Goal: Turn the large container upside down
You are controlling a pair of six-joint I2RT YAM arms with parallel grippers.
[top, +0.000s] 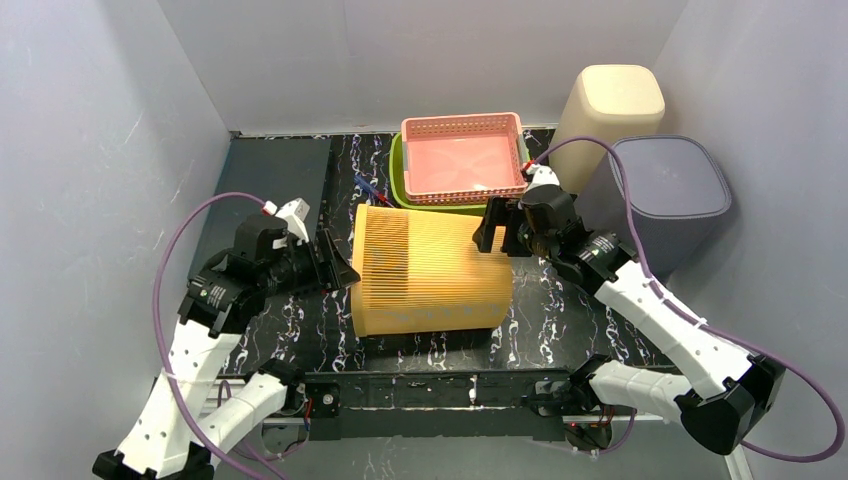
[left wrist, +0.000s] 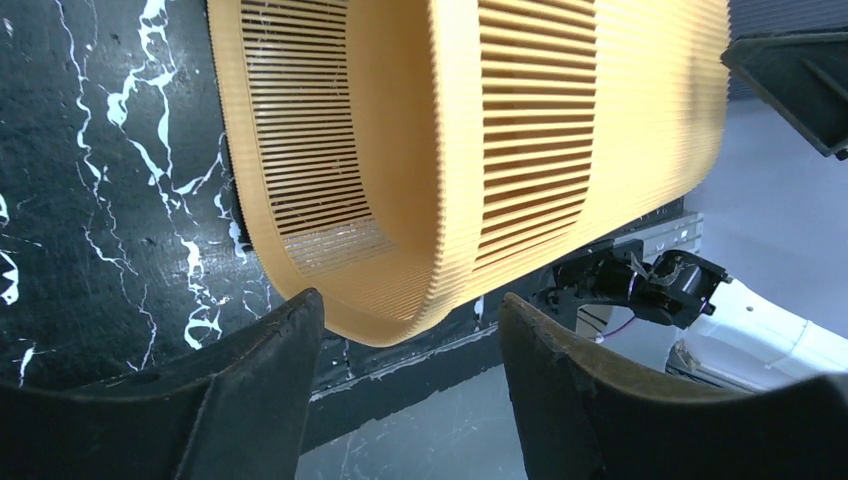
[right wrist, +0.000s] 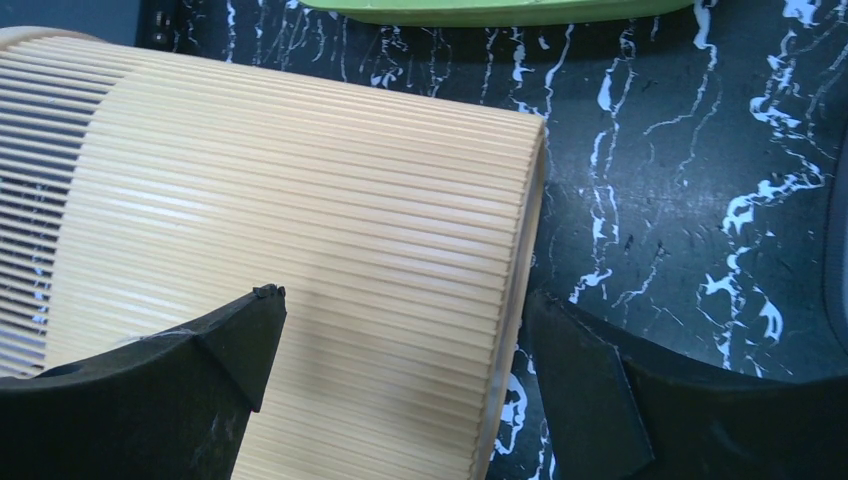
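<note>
slatted yellow basket [top: 430,268] lies left-right | mouth at left gripper [top: 340,266], fingers parted | right gripper [top: 499,238] wide astride base edge

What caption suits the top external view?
Slatted yellow container lying on its side on the marbled table, left pincer at its open end, right pincer open at its base.

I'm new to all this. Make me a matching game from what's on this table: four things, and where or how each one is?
Things:
1 yellow slatted container
2 pink basket
3 grey bin
4 right claw

Descriptions:
A sitting in the green tray
B open, at the container's end
C lying on its side
D standing at the far right

Pairs: 1-C, 2-A, 3-D, 4-B
</note>
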